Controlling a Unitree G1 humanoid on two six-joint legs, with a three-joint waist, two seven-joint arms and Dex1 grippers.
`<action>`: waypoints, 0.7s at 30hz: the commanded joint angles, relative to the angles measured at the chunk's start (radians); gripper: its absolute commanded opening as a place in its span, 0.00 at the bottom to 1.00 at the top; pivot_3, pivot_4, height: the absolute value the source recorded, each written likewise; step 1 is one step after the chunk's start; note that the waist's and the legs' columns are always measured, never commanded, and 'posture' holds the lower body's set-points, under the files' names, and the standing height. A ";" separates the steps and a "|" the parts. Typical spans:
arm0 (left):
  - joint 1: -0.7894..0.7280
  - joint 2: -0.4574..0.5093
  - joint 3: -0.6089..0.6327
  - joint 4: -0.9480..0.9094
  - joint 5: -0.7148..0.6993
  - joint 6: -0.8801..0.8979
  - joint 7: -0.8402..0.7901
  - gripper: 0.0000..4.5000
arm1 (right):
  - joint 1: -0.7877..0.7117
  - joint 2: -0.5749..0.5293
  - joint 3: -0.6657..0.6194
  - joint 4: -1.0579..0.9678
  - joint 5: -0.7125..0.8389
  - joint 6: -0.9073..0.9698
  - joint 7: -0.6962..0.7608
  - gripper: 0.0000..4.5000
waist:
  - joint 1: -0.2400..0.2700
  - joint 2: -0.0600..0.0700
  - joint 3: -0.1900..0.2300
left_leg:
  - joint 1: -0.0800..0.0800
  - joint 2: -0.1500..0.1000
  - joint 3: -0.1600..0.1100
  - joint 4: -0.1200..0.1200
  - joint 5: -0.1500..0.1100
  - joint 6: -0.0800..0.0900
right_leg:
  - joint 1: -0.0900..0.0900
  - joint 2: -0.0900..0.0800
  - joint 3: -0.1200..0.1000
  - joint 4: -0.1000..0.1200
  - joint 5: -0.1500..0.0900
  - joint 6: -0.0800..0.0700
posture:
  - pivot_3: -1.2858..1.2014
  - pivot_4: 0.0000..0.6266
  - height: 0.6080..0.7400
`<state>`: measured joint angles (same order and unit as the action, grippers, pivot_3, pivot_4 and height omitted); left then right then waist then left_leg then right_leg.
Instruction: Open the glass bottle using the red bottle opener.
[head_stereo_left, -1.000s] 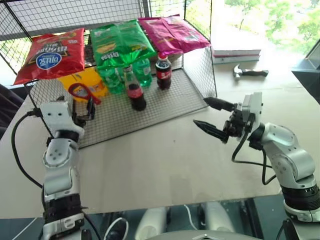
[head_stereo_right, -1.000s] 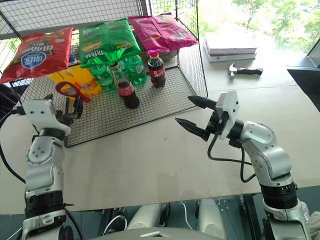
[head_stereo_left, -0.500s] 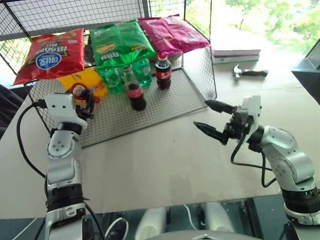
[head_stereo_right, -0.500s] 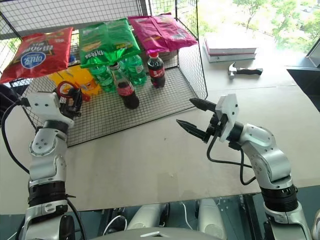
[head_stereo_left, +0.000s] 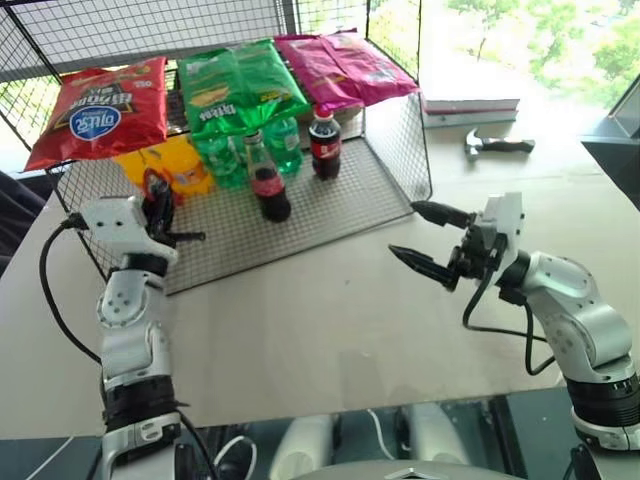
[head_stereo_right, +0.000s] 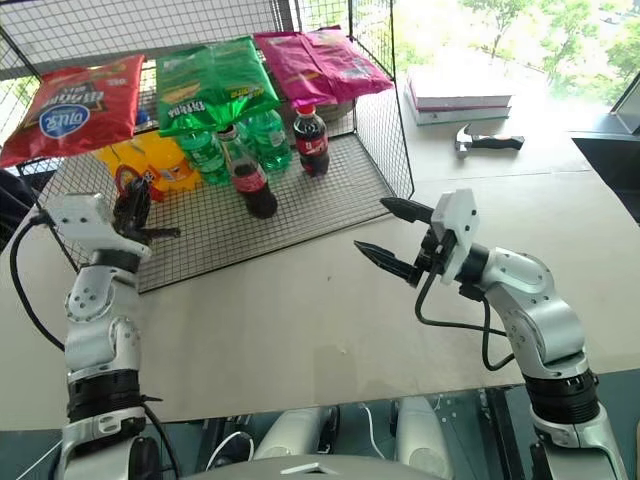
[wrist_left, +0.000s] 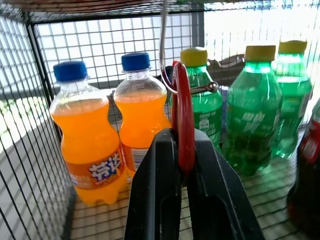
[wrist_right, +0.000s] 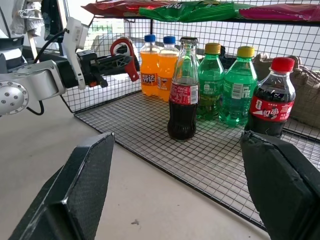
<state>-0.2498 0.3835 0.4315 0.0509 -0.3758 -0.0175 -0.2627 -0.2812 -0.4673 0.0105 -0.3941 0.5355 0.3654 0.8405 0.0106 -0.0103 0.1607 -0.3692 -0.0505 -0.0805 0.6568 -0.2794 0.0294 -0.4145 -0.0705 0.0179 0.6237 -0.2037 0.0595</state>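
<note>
The glass bottle (head_stereo_left: 268, 180) stands upright on the wire shelf (head_stereo_left: 330, 215), dark liquid inside, red label band, cap on. Left of it, the red bottle opener (head_stereo_left: 152, 184) hangs from a metal hook (wrist_left: 164, 60) in front of the orange bottles. My left gripper (head_stereo_left: 163, 212) is shut on the opener's handle; in the left wrist view the opener (wrist_left: 183, 115) stands edge-on between the two black fingers. My right gripper (head_stereo_left: 405, 230) hovers open over the table right of the shelf, pointing toward the bottle (wrist_right: 183, 95), with nothing between its fingers.
A plastic cola bottle (head_stereo_left: 325, 143), green soda bottles (head_stereo_left: 230, 155) and two orange soda bottles (wrist_left: 90, 145) stand around the glass bottle. Snack bags (head_stereo_left: 235, 85) lie on top of the rack. A hammer (head_stereo_left: 500, 145) and books (head_stereo_left: 470, 103) lie at the back right.
My left gripper has closed on the red opener and rolled at the wrist, turning the opener edge-on. The right arm has not moved.
</note>
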 joint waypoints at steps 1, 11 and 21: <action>0.009 -0.023 0.048 -0.096 -0.155 0.062 -0.029 0.01 | -0.017 -0.003 -0.002 -0.018 0.004 -0.021 0.006 0.90 | 0.000 0.000 0.000 | 0.000 0.000 0.000 0.000 0.000 0.000 | 0.000 0.000 0.000 0.000 0.000 0.000 | 0.52 0.24 1.00; 0.011 -0.059 0.070 -0.168 -0.432 0.213 -0.110 0.01 | -0.022 -0.002 0.001 -0.011 -0.006 -0.023 0.005 0.90 | 0.000 -0.001 0.000 | 0.000 0.000 0.000 0.000 0.000 0.000 | 0.000 0.000 0.000 0.000 0.000 0.000 | 0.52 0.24 1.00; -0.006 -0.063 0.054 -0.166 -0.528 0.271 -0.153 0.01 | -0.024 0.006 0.004 -0.019 -0.019 -0.017 -0.027 0.90 | 0.000 -0.001 0.000 | 0.000 0.000 0.000 0.000 0.000 -0.001 | 0.000 0.001 0.000 0.000 0.000 0.000 | 0.52 0.24 1.00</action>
<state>-0.2380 0.3172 0.4737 -0.0690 -0.8718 0.2521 -0.3958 -0.2861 -0.4639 0.0232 -0.3826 0.5146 0.3640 0.8220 0.0107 -0.0110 0.1609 -0.3693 -0.0508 -0.0808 0.6571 -0.2789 0.0287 -0.4143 -0.0698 0.0176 0.6239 -0.2037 0.0595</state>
